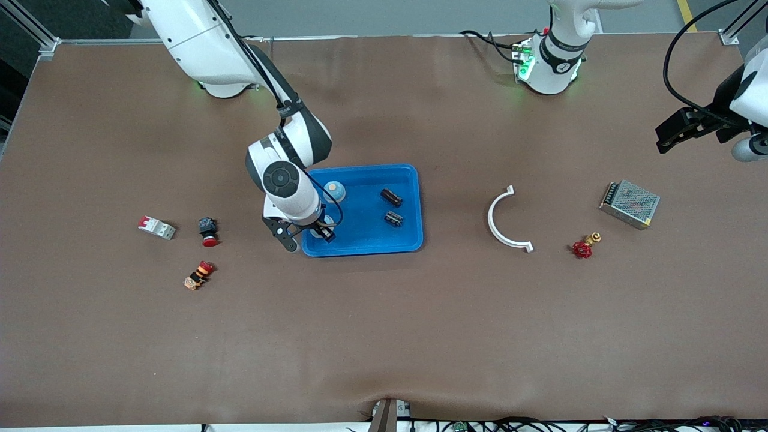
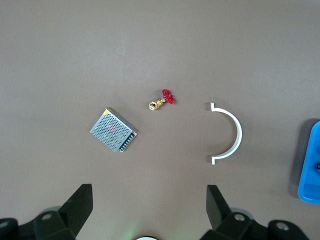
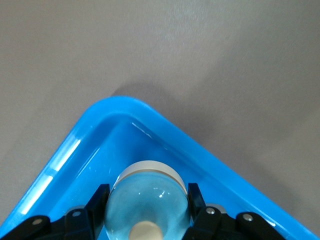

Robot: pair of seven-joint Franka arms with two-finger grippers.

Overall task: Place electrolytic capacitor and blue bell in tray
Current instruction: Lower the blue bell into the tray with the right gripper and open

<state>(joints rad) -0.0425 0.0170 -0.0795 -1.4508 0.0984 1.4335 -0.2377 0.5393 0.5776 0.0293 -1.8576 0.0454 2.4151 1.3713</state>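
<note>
The blue tray (image 1: 360, 249) lies mid-table. Inside it sit two dark electrolytic capacitors (image 1: 391, 196) (image 1: 393, 218) and a pale blue bell (image 1: 334, 191). My right gripper (image 1: 321, 231) is down in the tray's corner that is nearest the front camera, at the right arm's end. In the right wrist view that gripper (image 3: 147, 192) is shut on a second blue bell (image 3: 150, 207) with a cream button, just inside the tray rim (image 3: 120, 105). My left gripper (image 1: 669, 135) waits open and empty, up over the left arm's end of the table (image 2: 148, 192).
A white curved bracket (image 1: 504, 219), a red-handled brass valve (image 1: 583, 246) and a metal mesh box (image 1: 630, 204) lie toward the left arm's end. A circuit breaker (image 1: 157, 227), a red push button (image 1: 208, 231) and an orange-black part (image 1: 199, 276) lie toward the right arm's end.
</note>
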